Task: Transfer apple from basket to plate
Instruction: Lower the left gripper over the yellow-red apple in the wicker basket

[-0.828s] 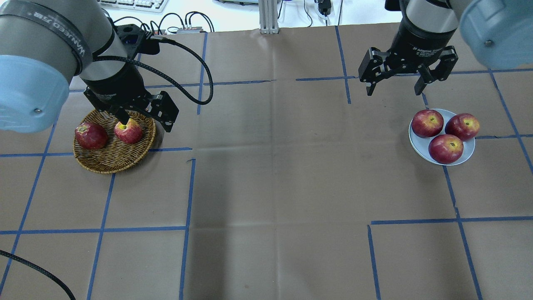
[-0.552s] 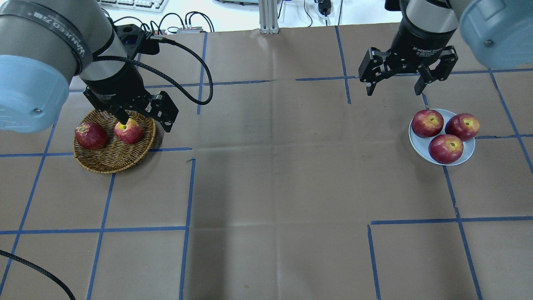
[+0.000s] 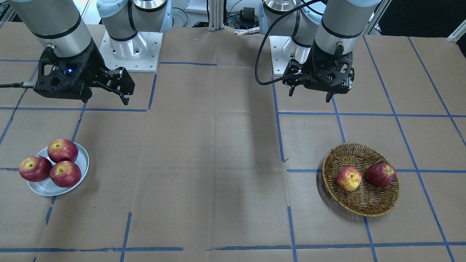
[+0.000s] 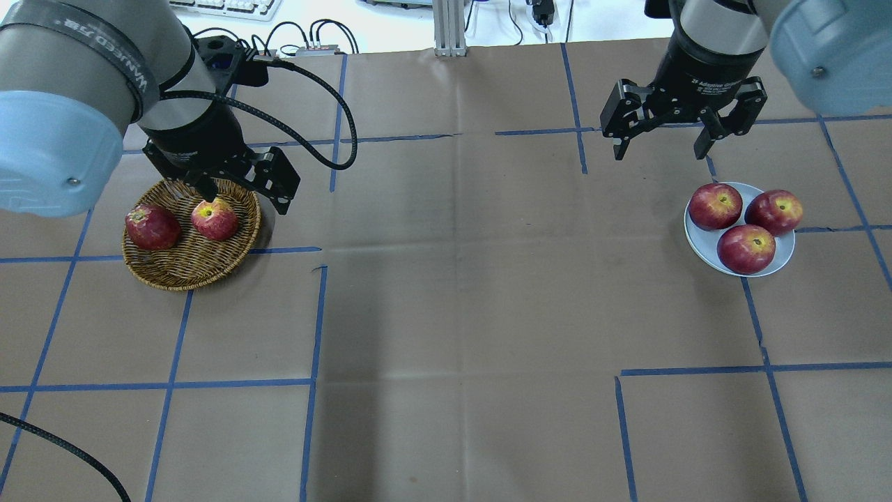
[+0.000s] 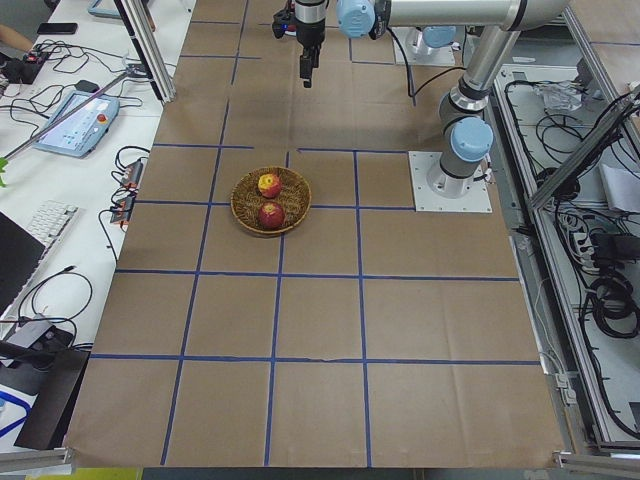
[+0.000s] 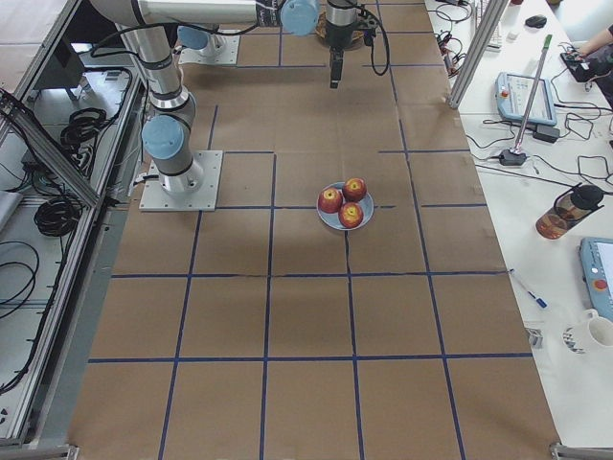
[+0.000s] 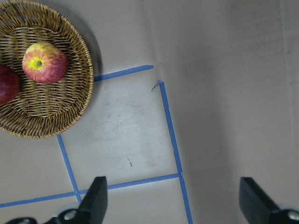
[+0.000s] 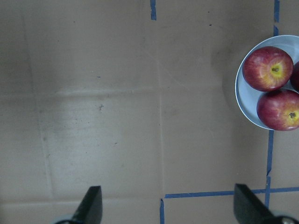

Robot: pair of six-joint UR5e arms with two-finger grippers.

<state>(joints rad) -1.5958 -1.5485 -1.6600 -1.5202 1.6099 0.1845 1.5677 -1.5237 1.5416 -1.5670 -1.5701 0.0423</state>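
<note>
The pale apple (image 4: 214, 218), red with yellow patches, lies in the wicker basket (image 4: 188, 282) beside a darker red apple (image 4: 152, 226). It also shows in the front view (image 3: 348, 179) and the left wrist view (image 7: 45, 62). My left gripper (image 4: 244, 206) hangs open and empty well above the table, off to the basket's (image 7: 70, 116) side. The grey-white plate (image 4: 700, 240) at the right holds three red apples. My right gripper (image 4: 658, 155) is open and empty, raised above the table behind the plate (image 8: 245, 100).
Brown paper with blue tape lines covers the table (image 4: 460, 314). The left arm's black cable (image 4: 327, 104) loops beside its wrist. Keyboards and cables lie beyond the table's far edge.
My left gripper has hardly moved from its place near the pale apple. The apple stays in the basket. The right arm has not moved.
</note>
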